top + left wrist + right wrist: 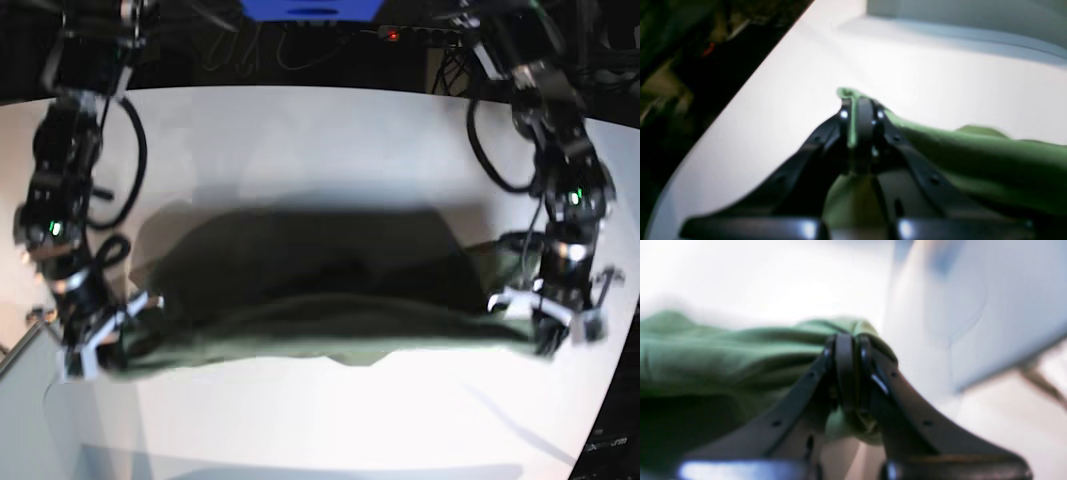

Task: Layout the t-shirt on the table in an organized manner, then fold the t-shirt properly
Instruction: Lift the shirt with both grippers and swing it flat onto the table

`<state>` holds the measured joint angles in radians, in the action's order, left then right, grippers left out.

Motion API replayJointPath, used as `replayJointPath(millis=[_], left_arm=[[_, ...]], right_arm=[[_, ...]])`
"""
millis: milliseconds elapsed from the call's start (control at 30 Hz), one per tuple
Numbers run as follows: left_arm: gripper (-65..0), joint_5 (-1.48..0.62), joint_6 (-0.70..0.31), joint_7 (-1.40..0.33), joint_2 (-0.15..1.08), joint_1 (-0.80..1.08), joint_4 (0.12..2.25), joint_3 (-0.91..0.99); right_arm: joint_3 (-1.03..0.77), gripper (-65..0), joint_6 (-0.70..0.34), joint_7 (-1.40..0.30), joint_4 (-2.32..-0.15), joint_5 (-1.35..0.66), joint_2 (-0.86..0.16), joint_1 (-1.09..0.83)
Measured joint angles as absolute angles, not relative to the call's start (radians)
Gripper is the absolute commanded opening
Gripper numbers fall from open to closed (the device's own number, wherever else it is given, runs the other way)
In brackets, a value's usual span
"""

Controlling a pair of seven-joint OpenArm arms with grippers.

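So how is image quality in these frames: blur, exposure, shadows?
Left wrist view: soft focus, t-shirt smeared, table glaring white. Right wrist view: blurrier, background washed out, right pincer dark. Base view: bright table, shirt underexposed, its shadow behind it, edges slightly bowed.

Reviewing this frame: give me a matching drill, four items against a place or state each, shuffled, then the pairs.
Items:
1. left gripper
2. right gripper
3. t-shirt
4. table

States:
A. white, under everything
B. stretched between both arms
C. shut on cloth, base view's left
D. shut on cloth, base view's right

Pairs: 1-D, 2-C, 3-B, 4-A
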<state>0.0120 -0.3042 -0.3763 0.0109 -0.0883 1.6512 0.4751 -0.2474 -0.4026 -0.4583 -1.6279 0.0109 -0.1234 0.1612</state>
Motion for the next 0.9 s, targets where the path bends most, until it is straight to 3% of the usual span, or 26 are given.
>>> replayJointPath(millis=[133, 533, 767, 900], left_arm=[[-65.0, 0.005, -0.295, -0.366, 0.088, -0.302, 1.500, 0.342], [-65.0, 0.006, -0.288, -0.371, 0.094, -0.995, 0.927, 0.232], [-65.0, 0.006, -0.282, -0.355, 0.073, -1.275, 0.759, 0.234], [-65.0, 0.002, -0.292, -0.348, 0.064, -1.269, 0.759, 0.233]], right_arm=[[-0.249, -65.0, -0.403, -0.476, -1.430, 0.016, -0.124, 0.378], [-0.194, -65.0, -0.393, -0.390, -0.906, 0.023, -0.192, 1.040], [-0.102, -65.0, -0.395, -0.305, -0.843, 0.020, -0.215, 1.263], [-0.104, -65.0, -0.395, -0.303, -0.850, 0.018, -0.220, 1.271]])
